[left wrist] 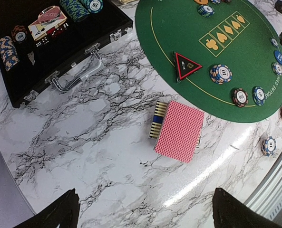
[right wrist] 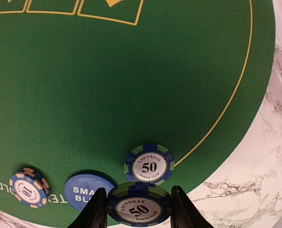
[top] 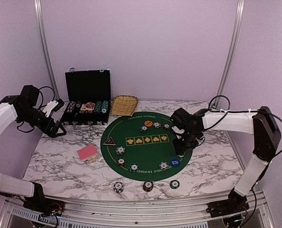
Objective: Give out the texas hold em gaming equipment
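Honestly, my right gripper (right wrist: 139, 197) is clamped on a 50 chip (right wrist: 140, 209) at the green mat's (right wrist: 107, 85) rim, crowding the lying chip (right wrist: 149, 164) and blue disc (right wrist: 86, 192) there, so a sloppy release could overlap them or roll it onto the worktop (right wrist: 255, 156).

We find open marble tabletop (left wrist: 83, 142) between the black case (left wrist: 36, 71) and the deck of cards (left wrist: 179, 130). The middle of the green mat (top: 145, 154) lies free; chips (top: 120, 150) ring its rim. Beside the held chip (right wrist: 139, 209) in our right gripper (right wrist: 138, 199), a second chip (right wrist: 149, 164) and a blue disc (right wrist: 86, 190) crowd close.
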Robot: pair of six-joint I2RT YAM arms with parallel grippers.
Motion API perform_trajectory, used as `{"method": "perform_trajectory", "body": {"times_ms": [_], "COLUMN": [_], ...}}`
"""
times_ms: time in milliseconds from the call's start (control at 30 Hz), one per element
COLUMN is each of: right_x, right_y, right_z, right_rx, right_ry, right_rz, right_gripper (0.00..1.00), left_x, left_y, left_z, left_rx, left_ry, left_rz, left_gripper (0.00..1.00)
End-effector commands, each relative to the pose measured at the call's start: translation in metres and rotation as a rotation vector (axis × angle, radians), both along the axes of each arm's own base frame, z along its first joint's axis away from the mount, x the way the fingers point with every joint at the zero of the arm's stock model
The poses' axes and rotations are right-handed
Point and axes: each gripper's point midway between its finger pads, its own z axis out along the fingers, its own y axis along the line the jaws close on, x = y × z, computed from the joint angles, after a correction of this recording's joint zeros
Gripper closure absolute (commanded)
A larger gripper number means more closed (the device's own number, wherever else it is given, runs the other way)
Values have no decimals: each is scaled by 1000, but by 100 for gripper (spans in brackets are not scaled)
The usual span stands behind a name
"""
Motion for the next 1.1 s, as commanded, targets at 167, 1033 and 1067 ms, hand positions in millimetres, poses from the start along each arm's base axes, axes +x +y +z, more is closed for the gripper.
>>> {"method": "perform_trajectory", "body": {"times_ms": [167, 1033, 1067], "right_x": [37, 54, 53], "right_y": [-12, 26, 34], "right_z": [-15, 60, 66], "right_rx": [-20, 138, 158], "right_ry": [-46, -176, -181], "right_rz": [-31, -51, -42], "right_gripper": [67, 18, 16], "left_x": [-15, -23, -21], "left_y": [-3, -47, -48], "left_z": [-10, -80, -85], "left_rx": [33, 183, 204], "left_ry": [22, 133, 134], "left_rz": [-54, -278, -279], "left_gripper": [1, 1, 1]}}
